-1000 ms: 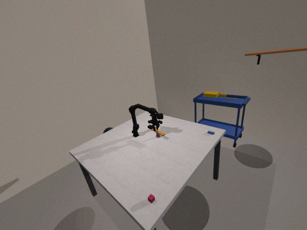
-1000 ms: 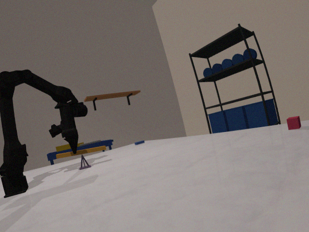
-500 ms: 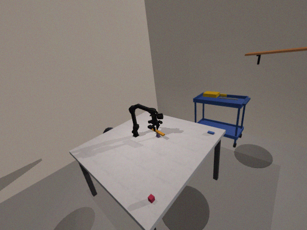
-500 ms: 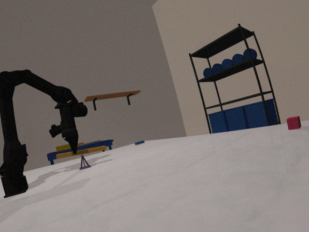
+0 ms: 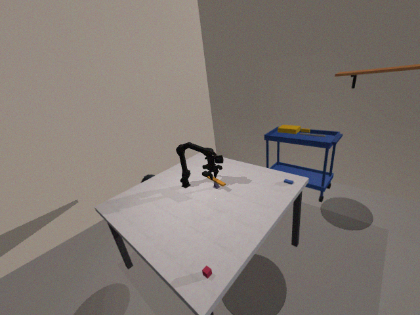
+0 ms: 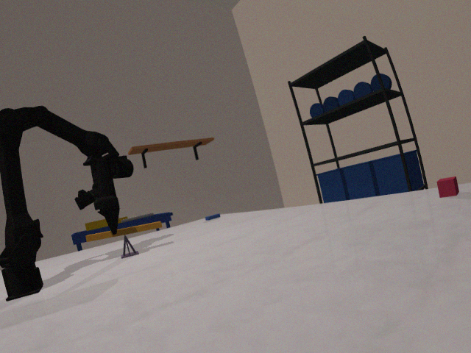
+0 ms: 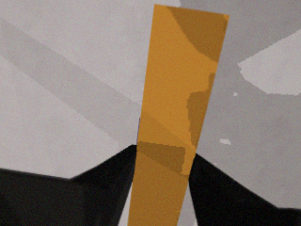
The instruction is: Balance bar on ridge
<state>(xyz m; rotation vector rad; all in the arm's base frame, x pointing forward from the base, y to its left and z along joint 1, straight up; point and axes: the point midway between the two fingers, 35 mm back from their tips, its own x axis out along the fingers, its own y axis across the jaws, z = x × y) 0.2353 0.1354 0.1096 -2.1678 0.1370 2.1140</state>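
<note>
Top: my gripper (image 5: 212,178) (image 6: 114,232) (image 7: 163,155) holds the bar (image 5: 217,180) (image 6: 147,226) (image 7: 176,80) above the table (image 5: 203,216) (image 6: 266,273) (image 7: 56,89), at the ridge (image 5: 216,186) (image 6: 124,247).

Exterior: bar off the table, its span over or near the ridge's tip; contact cannot be told. My fingertips appear to one side of the tip. Risk: if the bar's middle is off the ridge line, it tips at release. If a gap remains beneath, it drops and bounces.

Wrist: fingers partly open, closed against both long edges of the bar. Risk: uneven opening could drag it askew; a finger brushing it on withdrawal could knock over the narrow ridge.
</note>
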